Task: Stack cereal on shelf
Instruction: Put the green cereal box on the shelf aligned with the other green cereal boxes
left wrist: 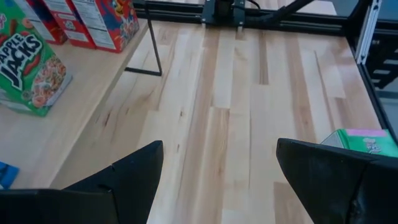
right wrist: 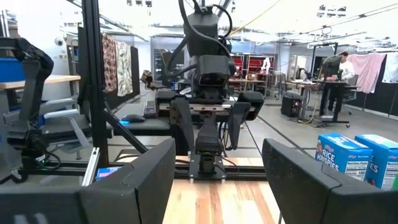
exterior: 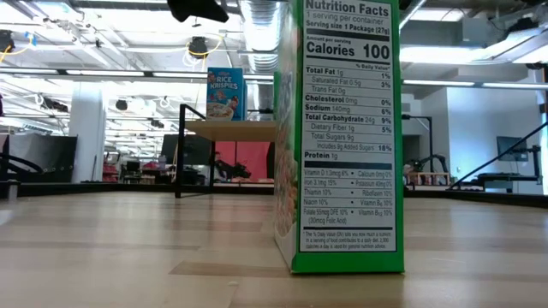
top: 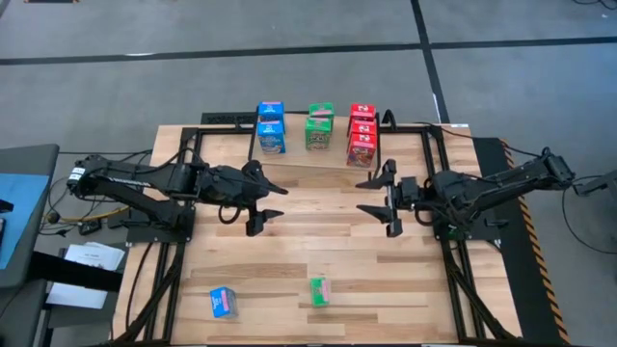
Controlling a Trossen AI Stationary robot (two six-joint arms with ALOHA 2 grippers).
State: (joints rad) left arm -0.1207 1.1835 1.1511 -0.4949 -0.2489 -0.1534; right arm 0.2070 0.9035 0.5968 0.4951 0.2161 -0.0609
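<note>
Both grippers are hanging over mid-table with nothing in them: left gripper (top: 262, 204) is gaping wide, right gripper (top: 378, 198) is sitting fairly open too. Nearest the camera edge, a green cardboard box (top: 320, 291) and a blue box (top: 224, 303) are waiting on the smooth wood-plank table (top: 318, 241). Farther back, the shelf (top: 289, 161) is carrying blue, green and red stacks (top: 362, 134) of glossy printed boxes.

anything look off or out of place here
Two cereal boxes sit away from the shelf, at the table's near edge: a blue box lying turned at an angle, and a green box. The blue and green stacks on the shelf look a box shorter than the red stack.
</note>
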